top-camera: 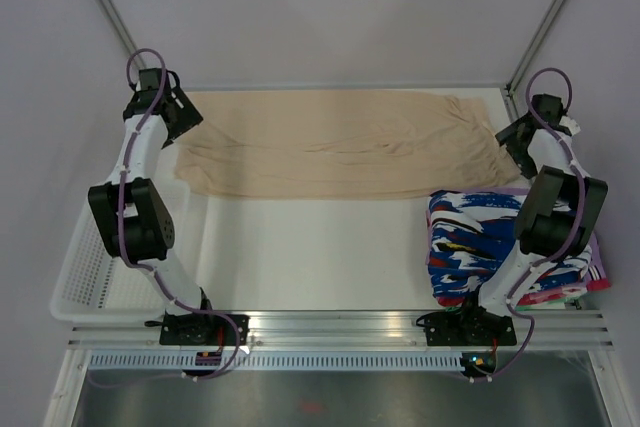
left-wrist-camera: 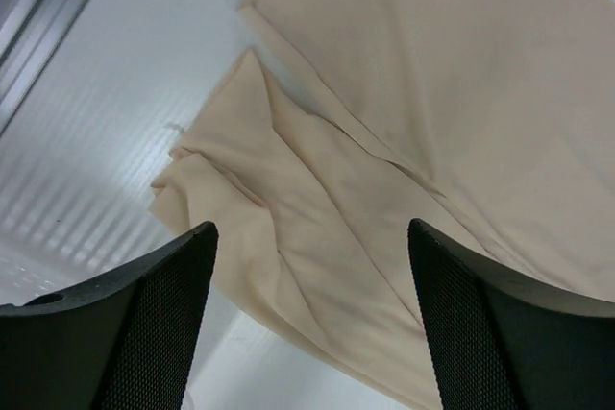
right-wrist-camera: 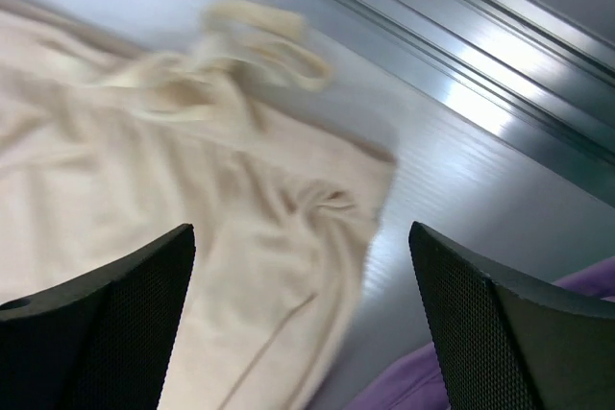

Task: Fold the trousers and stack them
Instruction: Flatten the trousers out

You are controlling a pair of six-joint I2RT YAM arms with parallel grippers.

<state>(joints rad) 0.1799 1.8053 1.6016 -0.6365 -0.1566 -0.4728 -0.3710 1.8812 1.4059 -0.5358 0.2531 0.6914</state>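
Trousers [top-camera: 340, 142] flat on table [top-camera: 320, 247], outside basket [top-camera: 85, 287]; left pincer [left-wrist-camera: 309, 228] and right pincer [right-wrist-camera: 300, 228] apart above them

Trousers [top-camera: 340, 142] spread across table [top-camera: 320, 247] rear; garment stack [top-camera: 480, 247] front right; basket [top-camera: 85, 285] left

White table [top-camera: 320, 247], pale grey walls [top-camera: 320, 7], aluminium rail [top-camera: 340, 325] at near edge

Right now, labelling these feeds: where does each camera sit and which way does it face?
Top external: above and behind, looking down at the table; left arm, right arm and the trousers show.
Left wrist: on the left arm, facing down past the open left gripper at the trousers' left end.
Right wrist: same past the open right gripper, at their right end.
All three share the trousers.
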